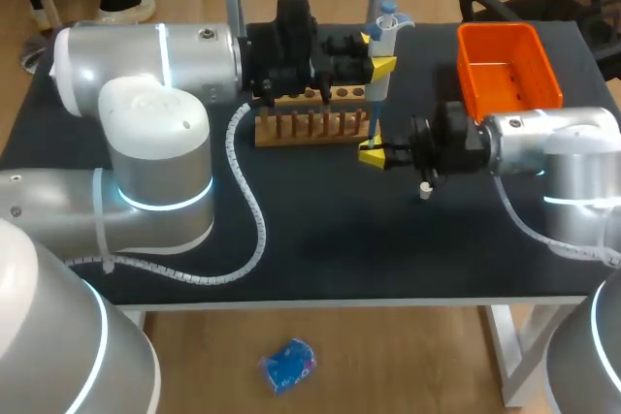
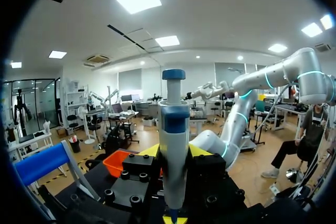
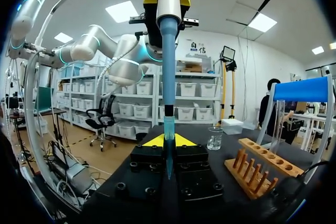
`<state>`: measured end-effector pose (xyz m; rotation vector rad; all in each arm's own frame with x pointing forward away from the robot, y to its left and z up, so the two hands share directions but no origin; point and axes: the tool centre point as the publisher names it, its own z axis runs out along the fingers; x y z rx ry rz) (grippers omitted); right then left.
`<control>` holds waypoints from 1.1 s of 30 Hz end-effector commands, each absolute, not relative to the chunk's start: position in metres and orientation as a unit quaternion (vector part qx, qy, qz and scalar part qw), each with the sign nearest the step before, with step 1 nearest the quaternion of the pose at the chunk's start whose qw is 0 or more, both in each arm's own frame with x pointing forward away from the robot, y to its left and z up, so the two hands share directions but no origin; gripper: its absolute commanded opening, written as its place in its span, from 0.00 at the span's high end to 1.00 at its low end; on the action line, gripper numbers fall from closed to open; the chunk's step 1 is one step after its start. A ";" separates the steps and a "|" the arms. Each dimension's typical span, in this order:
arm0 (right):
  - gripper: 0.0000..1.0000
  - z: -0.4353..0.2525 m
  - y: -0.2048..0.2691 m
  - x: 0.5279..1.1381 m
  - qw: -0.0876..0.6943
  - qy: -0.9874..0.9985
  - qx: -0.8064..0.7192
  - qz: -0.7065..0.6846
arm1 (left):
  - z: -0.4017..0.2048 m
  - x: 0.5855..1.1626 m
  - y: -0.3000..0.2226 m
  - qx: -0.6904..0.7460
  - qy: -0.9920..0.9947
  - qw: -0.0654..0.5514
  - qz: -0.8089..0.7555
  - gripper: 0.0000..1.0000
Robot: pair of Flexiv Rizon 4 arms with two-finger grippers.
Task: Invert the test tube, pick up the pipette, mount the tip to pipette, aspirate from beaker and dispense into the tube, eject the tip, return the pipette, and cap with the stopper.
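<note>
At the back of a dark bench [image 1: 320, 249], the left end effector [image 1: 376, 55] is clamped on an upright pipette [image 1: 386, 28], its yellow fingertips pressing the barrel from both sides. The right end effector [image 1: 373, 154], reaching in from the right side, is closed on the pale blue pipette tip [image 3: 168, 129] at the shaft's lower end, its yellow pads meeting the tip from two sides well above the bench surface. Any print on the pipette is too small to read. A wooden rack [image 1: 310, 125] stands just beside the pipette, near the rear edge. One clear test tube [image 3: 276, 121] stands upright in it, and whether anything is inside the tube cannot be told. A glass beaker [image 3: 214, 138] stands on the bench beyond the rack's end, and its fill level is not discernible. An orange bin [image 1: 466, 65] sits at the far right corner, close to the bench edge and behind the right arm. A small white piece [image 1: 424, 188] lies under the right end effector's wrist. The front half of the bench is open, crossed by the cables of both arms [image 1: 254, 215].
</note>
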<state>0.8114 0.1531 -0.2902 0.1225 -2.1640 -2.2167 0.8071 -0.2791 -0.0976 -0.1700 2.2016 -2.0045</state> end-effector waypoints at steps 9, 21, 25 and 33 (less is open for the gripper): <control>1.00 -0.289 0.156 0.814 0.020 -0.706 0.055 -0.706 | -0.100 0.807 -0.280 -0.057 0.735 0.080 -0.671 1.00; 1.00 -0.287 0.155 0.810 0.011 -0.714 0.071 -0.696 | -0.100 0.807 -0.280 -0.057 0.735 0.080 -0.671 1.00; 1.00 -0.287 0.156 0.809 0.011 -0.715 0.075 -0.695 | -0.100 0.807 -0.280 -0.057 0.735 0.080 -0.671 1.00; 1.00 -0.289 0.157 0.808 0.014 -0.716 0.074 -0.694 | -0.100 0.807 -0.280 -0.057 0.735 0.080 -0.671 1.00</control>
